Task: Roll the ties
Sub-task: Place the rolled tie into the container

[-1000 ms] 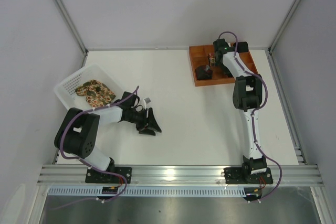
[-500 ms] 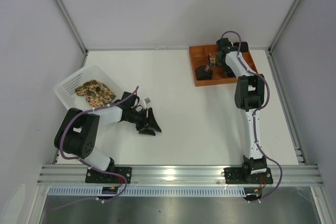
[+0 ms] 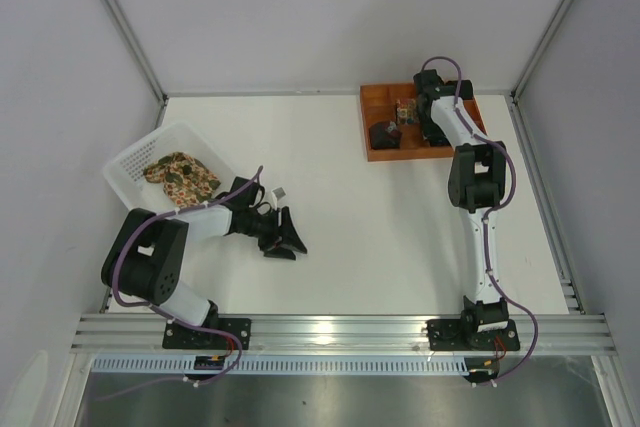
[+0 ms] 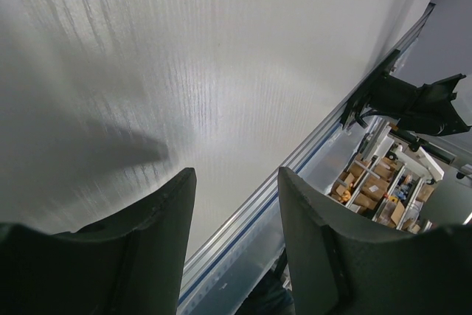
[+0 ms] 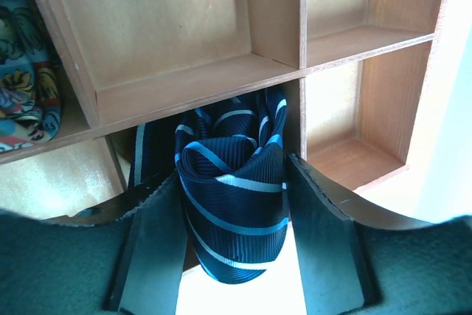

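Observation:
A rolled navy tie [image 5: 232, 212] with pale-blue stripes sits between my right gripper's [image 5: 232, 175] fingers, which press it on both sides at the near edge of the orange tray [image 5: 192, 86]. In the top view this gripper [image 3: 394, 130] and the tie [image 3: 381, 137] are at the tray's [image 3: 372, 99] front right. The tan floral tie [image 3: 181, 174] lies bunched in the white basket [image 3: 130, 155] at the left. My left gripper [image 3: 285, 237] is open and empty, low over the table right of the basket; its wrist view [image 4: 236, 178] shows mostly bare table.
A multicoloured fabric [image 5: 22, 101] lies in a tray compartment left of the navy tie, and some other compartments look bare. The tray stands at the back right. Grey walls close in the table, with a metal rail [image 3: 340, 330] along the near edge.
My right wrist has shifted slightly toward the back, and the navy roll has moved a little with it. The left arm has not moved.

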Available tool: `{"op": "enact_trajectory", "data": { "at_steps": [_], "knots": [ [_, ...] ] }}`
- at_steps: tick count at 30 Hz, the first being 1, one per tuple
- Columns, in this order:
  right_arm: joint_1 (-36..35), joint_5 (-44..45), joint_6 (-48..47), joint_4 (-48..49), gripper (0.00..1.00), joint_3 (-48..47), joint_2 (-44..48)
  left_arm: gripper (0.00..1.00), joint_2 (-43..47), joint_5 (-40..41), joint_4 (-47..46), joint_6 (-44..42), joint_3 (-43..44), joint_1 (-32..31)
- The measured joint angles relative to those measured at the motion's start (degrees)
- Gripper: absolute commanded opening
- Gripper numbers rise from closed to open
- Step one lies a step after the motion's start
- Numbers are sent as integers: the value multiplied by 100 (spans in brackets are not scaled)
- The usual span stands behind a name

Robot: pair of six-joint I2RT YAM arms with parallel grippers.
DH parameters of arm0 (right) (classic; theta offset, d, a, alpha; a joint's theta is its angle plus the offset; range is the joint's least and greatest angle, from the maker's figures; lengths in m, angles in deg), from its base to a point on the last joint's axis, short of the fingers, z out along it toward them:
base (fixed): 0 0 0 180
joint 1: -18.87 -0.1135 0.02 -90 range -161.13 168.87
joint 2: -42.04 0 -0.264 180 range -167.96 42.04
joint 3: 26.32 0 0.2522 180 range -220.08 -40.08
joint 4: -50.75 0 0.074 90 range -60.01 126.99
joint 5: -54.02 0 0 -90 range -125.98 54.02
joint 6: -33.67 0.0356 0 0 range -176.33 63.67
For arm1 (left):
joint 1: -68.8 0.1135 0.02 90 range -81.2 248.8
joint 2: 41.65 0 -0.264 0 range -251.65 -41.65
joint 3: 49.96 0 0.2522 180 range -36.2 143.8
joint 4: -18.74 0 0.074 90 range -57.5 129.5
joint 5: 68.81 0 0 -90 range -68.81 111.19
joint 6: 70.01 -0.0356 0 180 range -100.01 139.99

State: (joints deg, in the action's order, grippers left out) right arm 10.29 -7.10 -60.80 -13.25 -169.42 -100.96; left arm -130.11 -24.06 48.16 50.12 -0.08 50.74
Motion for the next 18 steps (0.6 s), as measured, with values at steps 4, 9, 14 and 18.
{"op": "enact_trajectory", "data": {
  "at_steps": [4, 9, 14, 18],
  "knots": [
    [-7, -74, 4, -4, 63, 11, 46, 55, 0, 0, -13, 4, 0, 0],
    [-42, -136, 103, 15, 64, 98, 192, 55, 0, 0, -13, 4, 0, 0],
    [-59, -195, 157, 9, 66, 188, 315, 55, 0, -4, -15, 4, 0, 0],
    [-59, -201, 258, -31, 68, 188, 374, 55, 0, -4, -15, 4, 0, 0]
  ]
}}
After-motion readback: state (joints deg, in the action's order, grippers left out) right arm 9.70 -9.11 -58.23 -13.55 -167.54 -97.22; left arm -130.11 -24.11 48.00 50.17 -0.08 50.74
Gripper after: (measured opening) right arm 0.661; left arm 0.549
